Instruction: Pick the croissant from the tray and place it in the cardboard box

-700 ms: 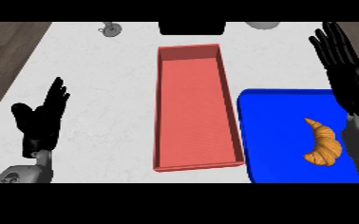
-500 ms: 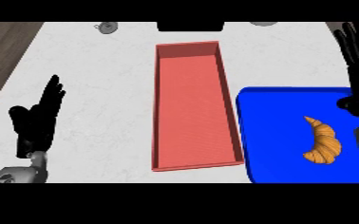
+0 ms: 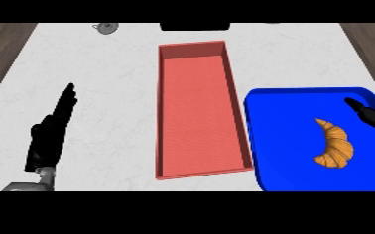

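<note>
at the far left the left hand (image 3: 50, 135) stands over the pale counter (image 3: 110, 79) near the lower edge, its fingers straight and close together, pointing away from the robot, with nothing in it. up at the far edge of the counter sits a small grey object (image 3: 106, 27), and a little to its right a dark block (image 3: 194, 26), too cut off to name. the long red cardboard box (image 3: 198, 114) lies in the middle, running away from the robot, open on top with its floor bare. just beside its right wall is the blue tray (image 3: 282, 124). the croissant (image 3: 336, 148) lies on the tray's right part, curved, well apart from the box. at the right edge only a dark tip of the right hand (image 3: 359, 110) shows above the tray, near the croissant but not touching it; i can't tell whether that hand is open or closed.
</note>
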`<state>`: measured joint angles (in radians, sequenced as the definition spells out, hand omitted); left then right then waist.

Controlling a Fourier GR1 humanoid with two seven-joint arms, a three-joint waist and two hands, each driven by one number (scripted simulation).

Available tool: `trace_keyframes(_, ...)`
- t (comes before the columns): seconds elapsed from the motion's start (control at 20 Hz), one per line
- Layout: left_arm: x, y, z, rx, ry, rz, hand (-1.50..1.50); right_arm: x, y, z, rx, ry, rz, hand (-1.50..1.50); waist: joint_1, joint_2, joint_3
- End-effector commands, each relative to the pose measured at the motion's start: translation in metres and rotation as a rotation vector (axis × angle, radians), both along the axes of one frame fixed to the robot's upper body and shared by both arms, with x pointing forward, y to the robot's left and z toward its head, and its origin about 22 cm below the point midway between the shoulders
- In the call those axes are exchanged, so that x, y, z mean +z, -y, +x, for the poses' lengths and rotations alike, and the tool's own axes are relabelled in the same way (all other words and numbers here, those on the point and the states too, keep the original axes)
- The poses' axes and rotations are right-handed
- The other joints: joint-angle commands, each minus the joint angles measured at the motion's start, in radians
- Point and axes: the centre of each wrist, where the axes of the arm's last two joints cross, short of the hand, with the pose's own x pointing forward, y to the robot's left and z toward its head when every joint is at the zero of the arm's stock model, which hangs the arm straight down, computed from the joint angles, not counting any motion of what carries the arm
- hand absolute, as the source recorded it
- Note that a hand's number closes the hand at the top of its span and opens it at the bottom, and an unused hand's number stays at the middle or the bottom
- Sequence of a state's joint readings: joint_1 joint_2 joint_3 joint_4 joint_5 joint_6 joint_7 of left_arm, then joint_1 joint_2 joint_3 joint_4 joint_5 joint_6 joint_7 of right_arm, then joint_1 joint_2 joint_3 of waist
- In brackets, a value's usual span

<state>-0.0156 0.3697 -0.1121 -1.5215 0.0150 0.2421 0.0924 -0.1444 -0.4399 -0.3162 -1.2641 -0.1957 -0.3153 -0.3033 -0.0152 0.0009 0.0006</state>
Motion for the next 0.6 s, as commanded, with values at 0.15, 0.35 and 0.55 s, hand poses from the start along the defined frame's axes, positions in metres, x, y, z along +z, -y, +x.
trace_keyframes(0.15,-0.002,-0.004,-0.003,-0.027,-0.003,0.018,0.0,-0.014,0.014,-0.042,-0.013,-0.177,-0.195,-1.5,0.009,-0.002,-0.002)
trace_keyframes(0.35,-0.005,0.001,-0.011,-0.038,-0.014,0.023,0.0,0.014,0.053,-0.063,0.006,-0.477,-0.398,-1.5,0.008,-0.004,-0.004)
trace_keyframes(0.55,-0.006,0.006,-0.009,-0.032,-0.011,0.035,0.0,0.044,0.057,-0.061,0.154,-0.728,-0.509,-1.5,0.012,-0.003,-0.005)
